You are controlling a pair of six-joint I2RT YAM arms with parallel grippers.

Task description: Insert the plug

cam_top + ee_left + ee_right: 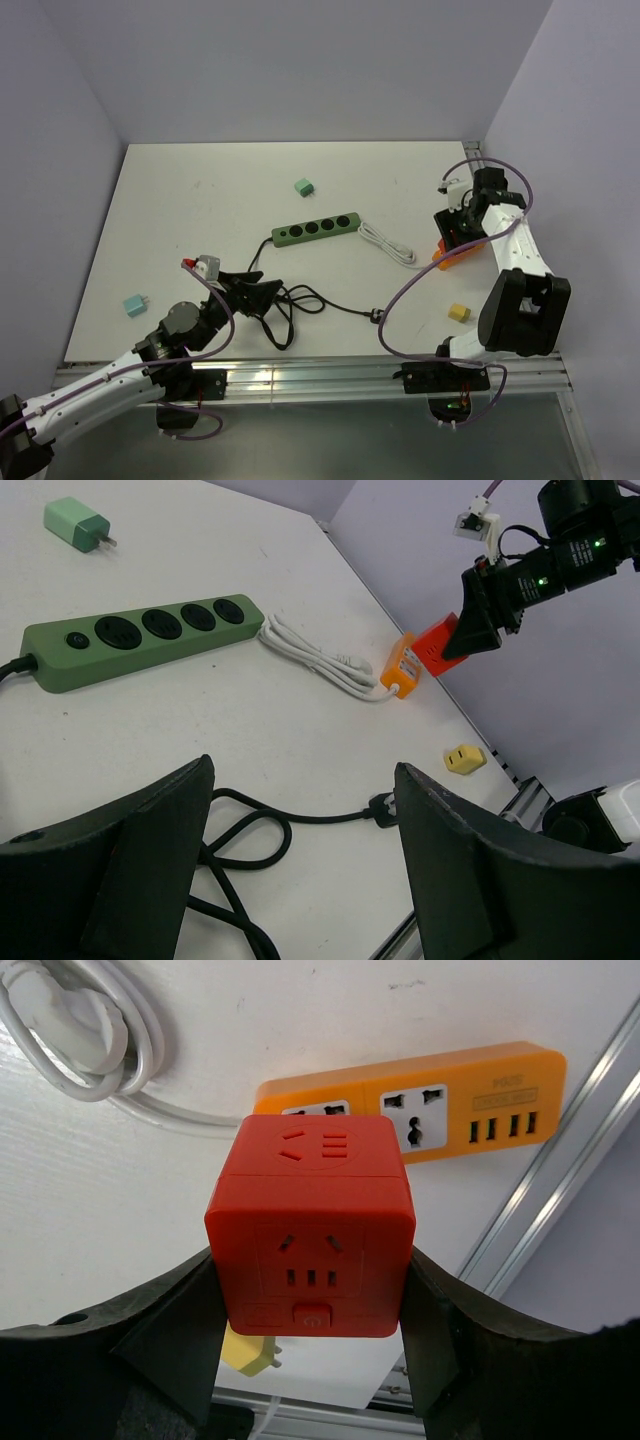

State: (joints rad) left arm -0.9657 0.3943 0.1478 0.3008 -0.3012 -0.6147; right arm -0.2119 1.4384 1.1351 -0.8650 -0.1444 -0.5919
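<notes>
Red cube adapter (pixel 310 1220) is clamped between the right gripper's (pixel 305 1325) fingers over the orange power strip (pixel 480 1100), hiding its left end; the cube's prongs I can't see. Left gripper (pixel 300 810) gapes empty above the black cable (pixel 250 840). One green four-socket strip (pixel 150 635), two teal adapters (pixel 304 187) (pixel 135 304), one yellow adapter (pixel 465 759).

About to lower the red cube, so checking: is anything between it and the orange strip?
Nothing visible. The right hand holds the red cube over the orange strip, whose visible sockets look bare; the white cord lies coiled beside the strip, off them.
</notes>
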